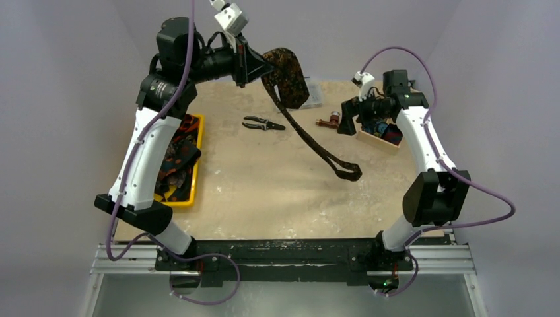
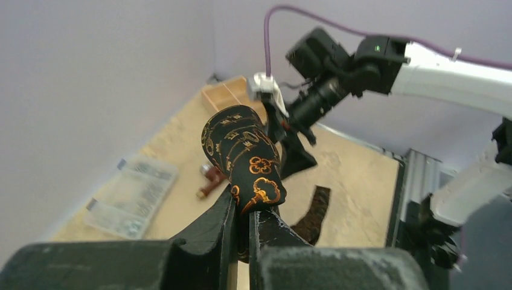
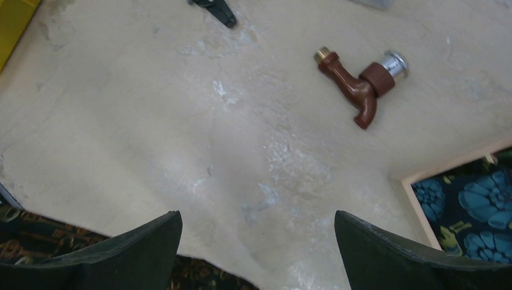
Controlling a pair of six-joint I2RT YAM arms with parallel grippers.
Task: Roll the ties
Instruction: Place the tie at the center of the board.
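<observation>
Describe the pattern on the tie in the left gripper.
Black tie with orange-gold ornamental motifs; clearest in the left wrist view.

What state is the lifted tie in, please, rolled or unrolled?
Unrolled: the tie hangs as a long strip from the left end effector, its lower end above the table.

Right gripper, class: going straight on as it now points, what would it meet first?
Most likely the bare tabletop: the right gripper, jaws open, points down at it. The brown tap lies off to one side, though depth is unclear.
</observation>
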